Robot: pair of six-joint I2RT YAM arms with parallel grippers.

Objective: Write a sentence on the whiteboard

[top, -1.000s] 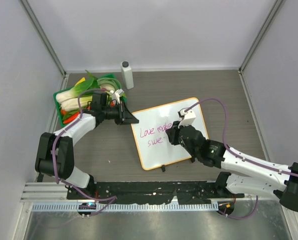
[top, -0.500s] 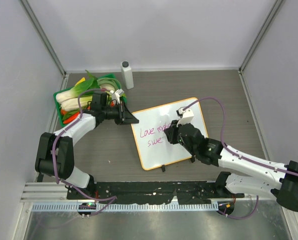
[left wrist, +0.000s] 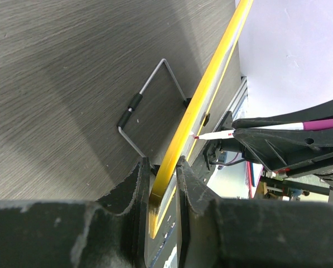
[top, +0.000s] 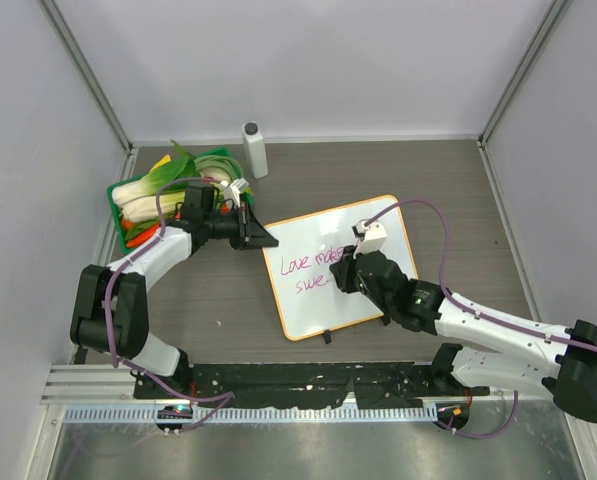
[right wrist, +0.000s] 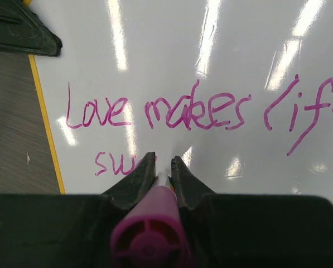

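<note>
Right claw (right wrist: 163, 163) holds marker (right wrist: 150, 234) at whiteboard (top: 330, 310), left claw (left wrist: 162, 163) clamps its frame

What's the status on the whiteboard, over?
Left gripper clamped on whiteboard edge. Right gripper holds marker, tip at board. Sentence: second line begun. Nothing blocking.

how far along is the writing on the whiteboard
Done: the sentence reads "Love makes" plus "lif", running off view. In hand: the right gripper holds a pink marker at "swe" on the second line; the left gripper clamps the whiteboard by its edge. Left: the rest of "sweet".
</note>
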